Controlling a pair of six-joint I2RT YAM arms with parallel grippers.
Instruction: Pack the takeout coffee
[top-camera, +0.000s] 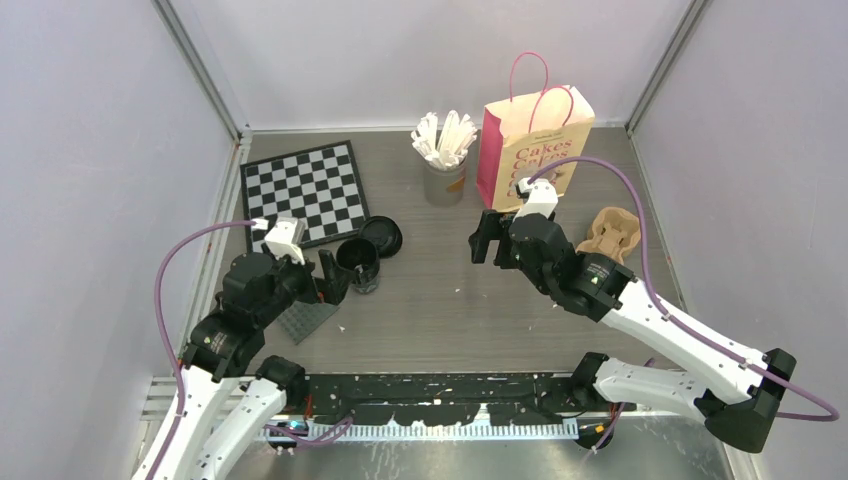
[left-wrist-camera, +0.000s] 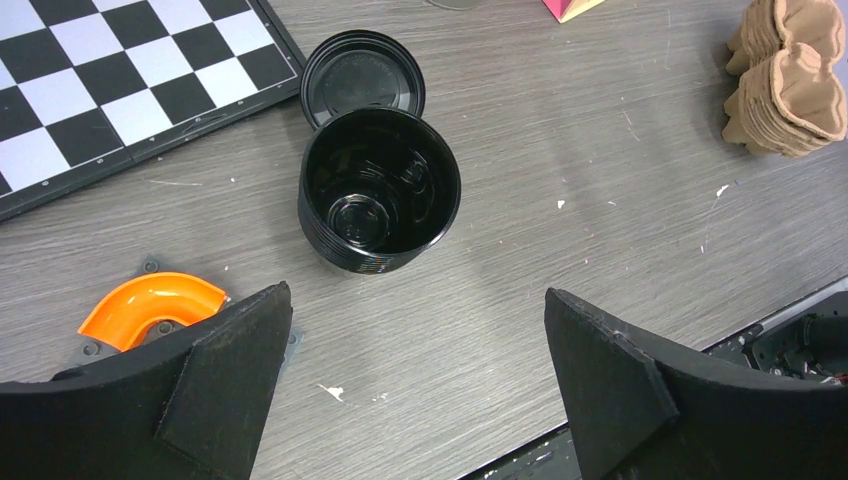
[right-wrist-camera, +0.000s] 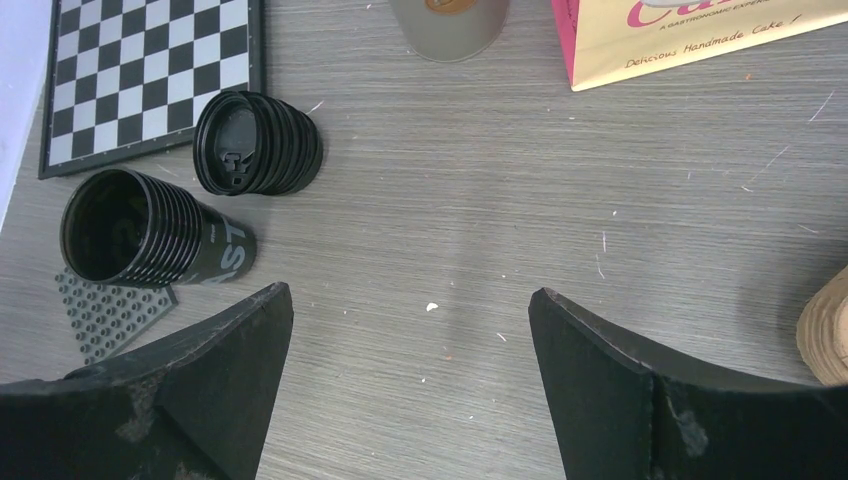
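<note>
The takeout coffee is a nested stack of black cups, standing upright with its mouth uncovered. A stack of round black lids lies just behind it by the chessboard corner. My left gripper hovers open just near-left of the cups, with bare table between its fingers. Toward the table's middle, my right gripper stands open and empty over bare wood, well right of the cups. The pink paper bag stands upright at the back.
A grey cup of white wrapped sticks stands left of the bag. A brown pulp carrier lies at the right. The chessboard, a grey studded plate and an orange curved piece are at the left.
</note>
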